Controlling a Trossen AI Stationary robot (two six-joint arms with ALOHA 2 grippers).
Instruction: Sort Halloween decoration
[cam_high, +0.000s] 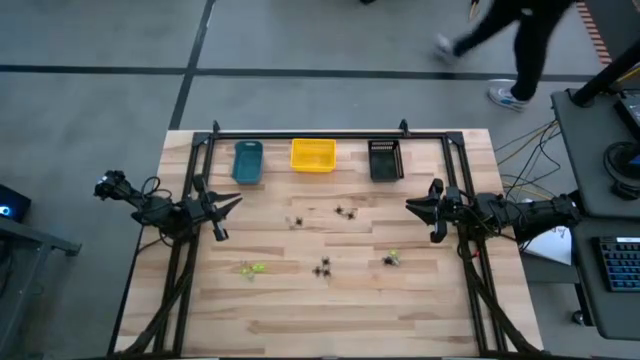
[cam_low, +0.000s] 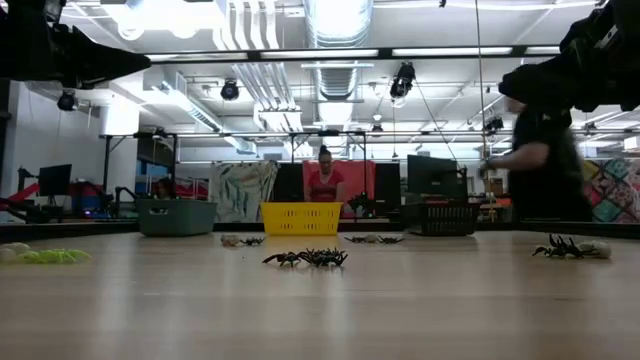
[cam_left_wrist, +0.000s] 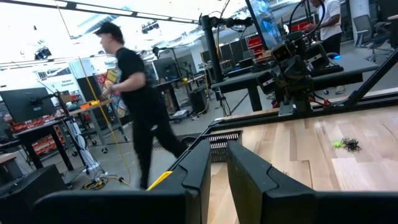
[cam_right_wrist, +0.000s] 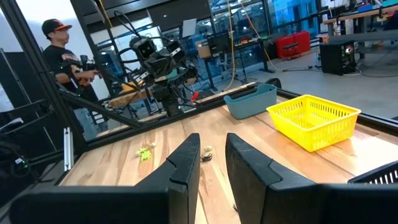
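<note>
Spiders scattered mid-bench; three bins (cam_high: 313, 155) along the far edge.
Left gripper (cam_high: 232, 205) and right gripper (cam_high: 415, 207) hover at opposite bench edges, fingers slightly apart, empty.

Teal bin (cam_high: 247, 161), yellow bin (cam_high: 313, 155), black bin (cam_high: 386, 160) in a row.

On my bench (cam_high: 420, 300): three bins, namely one teal (cam_high: 247, 161), one yellow (cam_high: 313, 154), one black (cam_high: 386, 160). Five small clusters of spider trinkets: dark (cam_high: 345, 211) (cam_high: 322, 267), pale and yellow-green (cam_high: 252, 268), some mixed. My two end effectors: left (cam_high: 232, 204), right (cam_high: 412, 207).
</note>
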